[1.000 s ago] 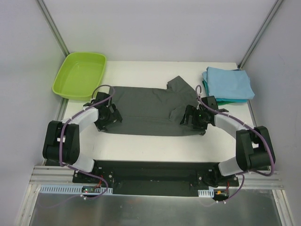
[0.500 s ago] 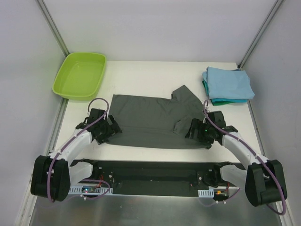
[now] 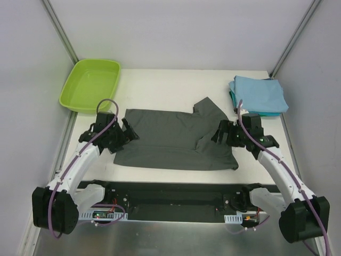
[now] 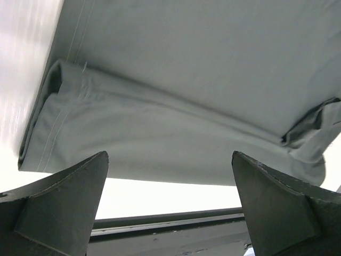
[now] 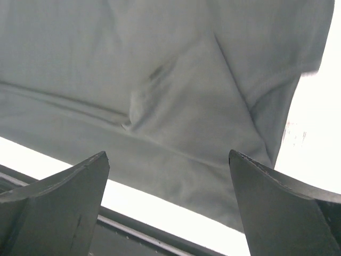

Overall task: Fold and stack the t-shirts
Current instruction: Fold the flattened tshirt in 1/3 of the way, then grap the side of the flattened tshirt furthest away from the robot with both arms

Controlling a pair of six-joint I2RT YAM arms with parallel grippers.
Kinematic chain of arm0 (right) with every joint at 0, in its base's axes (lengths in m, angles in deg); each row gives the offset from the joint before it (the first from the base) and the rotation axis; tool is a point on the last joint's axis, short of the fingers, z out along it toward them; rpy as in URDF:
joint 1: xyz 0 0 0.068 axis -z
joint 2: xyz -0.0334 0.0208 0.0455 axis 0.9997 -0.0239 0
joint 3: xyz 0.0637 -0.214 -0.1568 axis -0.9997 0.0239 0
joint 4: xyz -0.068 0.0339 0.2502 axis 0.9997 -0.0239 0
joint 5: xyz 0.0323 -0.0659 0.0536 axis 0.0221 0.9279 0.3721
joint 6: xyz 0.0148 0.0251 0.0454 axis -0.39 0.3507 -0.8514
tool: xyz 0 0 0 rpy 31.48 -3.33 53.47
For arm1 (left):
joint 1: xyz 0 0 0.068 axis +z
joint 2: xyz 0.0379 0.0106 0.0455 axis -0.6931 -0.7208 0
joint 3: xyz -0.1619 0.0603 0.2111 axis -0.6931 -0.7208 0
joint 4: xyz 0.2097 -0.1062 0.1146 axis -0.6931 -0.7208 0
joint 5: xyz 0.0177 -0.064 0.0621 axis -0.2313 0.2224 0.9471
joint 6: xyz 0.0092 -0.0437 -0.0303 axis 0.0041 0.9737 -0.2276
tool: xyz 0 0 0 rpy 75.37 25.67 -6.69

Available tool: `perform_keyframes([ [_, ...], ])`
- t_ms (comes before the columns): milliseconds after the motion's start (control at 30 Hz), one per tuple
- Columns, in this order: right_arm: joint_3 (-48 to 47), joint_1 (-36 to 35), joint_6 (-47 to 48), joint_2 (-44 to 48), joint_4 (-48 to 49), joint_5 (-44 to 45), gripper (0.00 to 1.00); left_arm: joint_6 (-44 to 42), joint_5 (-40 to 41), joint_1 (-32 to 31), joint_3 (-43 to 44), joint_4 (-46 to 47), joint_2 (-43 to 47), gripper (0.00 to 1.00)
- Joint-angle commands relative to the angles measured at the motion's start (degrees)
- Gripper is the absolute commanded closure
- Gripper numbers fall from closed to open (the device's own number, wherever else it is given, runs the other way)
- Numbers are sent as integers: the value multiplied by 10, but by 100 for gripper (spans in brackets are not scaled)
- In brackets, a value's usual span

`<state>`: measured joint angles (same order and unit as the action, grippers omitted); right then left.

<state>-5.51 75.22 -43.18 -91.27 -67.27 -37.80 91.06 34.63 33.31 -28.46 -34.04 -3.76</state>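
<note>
Two grippers are seen with fingers spread wide and nothing between them: the left gripper at the left end of the dark grey t-shirt, the right gripper at its right end. The shirt is laid flat on the table, one sleeve pointing away. Farther back, the light blue t-shirt is stacked on the teal t-shirt at the right, and a lime-green tub is placed at the left.

On table — grey tee, folded tees, green tub.
</note>
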Motion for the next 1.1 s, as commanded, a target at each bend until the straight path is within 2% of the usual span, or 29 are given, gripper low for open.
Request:
perform_keyframes([
  [0,-114,2,12,-89,10,46,4,-31,33,-5,117,-2,-80,1],
  [200,-321,8,-3,-297,-21,129,4,-67,95,-5,293,-15,-283,1],
  [267,-390,3,-3,-367,-42,189,4,-79,133,-4,357,-38,-346,1],
  [400,-506,-2,15,-476,-39,223,4,-99,188,-4,472,-82,-461,1],
  [500,-583,-4,32,-553,-40,225,4,-106,215,-3,547,-98,-529,5],
  [600,-655,-5,39,-616,-44,221,4,-99,234,-2,620,-132,-598,14],
  [700,-711,-5,39,-672,-50,208,4,-86,262,-2,652,-136,-641,24],
  [767,-734,-4,39,-698,-45,202,4,-89,254,0,670,-140,-664,31],
  [1067,-785,-4,74,-771,-5,189,4,-44,288,5,682,-143,-709,41],
])
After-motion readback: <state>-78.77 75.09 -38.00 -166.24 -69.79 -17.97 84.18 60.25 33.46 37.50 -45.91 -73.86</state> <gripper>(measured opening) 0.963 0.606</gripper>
